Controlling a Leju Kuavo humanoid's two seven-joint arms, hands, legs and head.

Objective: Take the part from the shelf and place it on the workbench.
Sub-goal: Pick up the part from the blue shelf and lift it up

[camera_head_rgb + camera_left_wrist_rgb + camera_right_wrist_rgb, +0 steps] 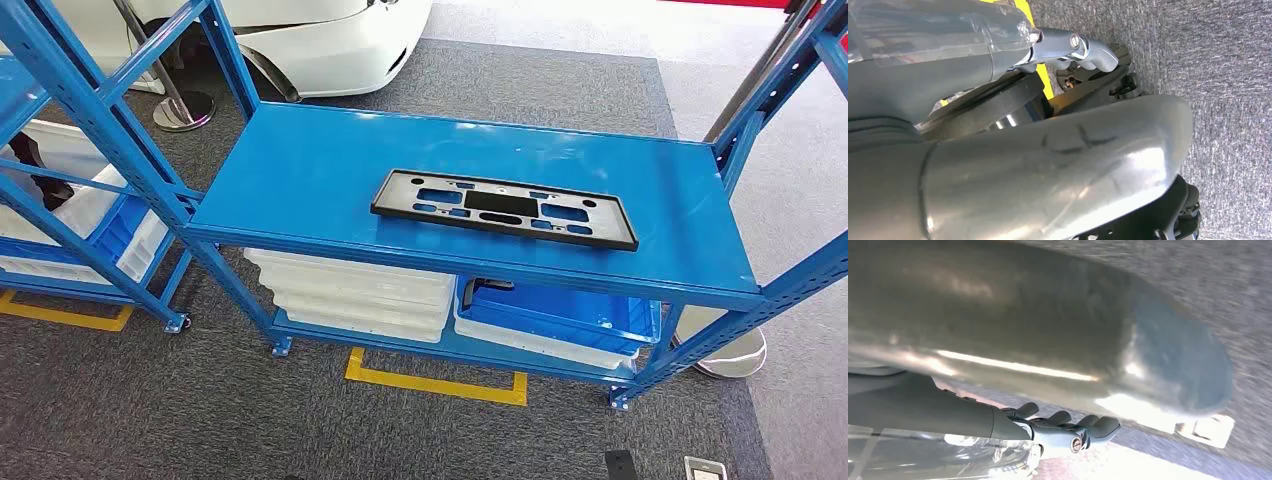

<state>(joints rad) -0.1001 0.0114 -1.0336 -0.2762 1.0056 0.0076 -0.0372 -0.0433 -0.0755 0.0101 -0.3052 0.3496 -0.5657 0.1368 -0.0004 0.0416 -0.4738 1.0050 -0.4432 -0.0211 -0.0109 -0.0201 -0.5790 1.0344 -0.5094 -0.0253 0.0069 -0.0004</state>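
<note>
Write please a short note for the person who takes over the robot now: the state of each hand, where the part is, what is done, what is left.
Left hand: hanging over the grey carpet, fingers open, holding nothing.
Right hand: also hanging over the carpet, fingers open, holding nothing.
Black part: lying flat on the top board of the blue shelf, nothing touching it.
Done: nothing yet; the part is not picked up.
Left: reach, grasp the part, carry it to the workbench, set it down.

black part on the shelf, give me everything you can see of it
The black part is a long, flat rectangular frame, matte and plastic-looking, with a raised rim. A solid block sits at its centre, flanked by several cutouts through which the blue shows. It lies flat and slightly askew on the top blue shelf, toward the front right. Nothing but the shelf touches it.
</note>
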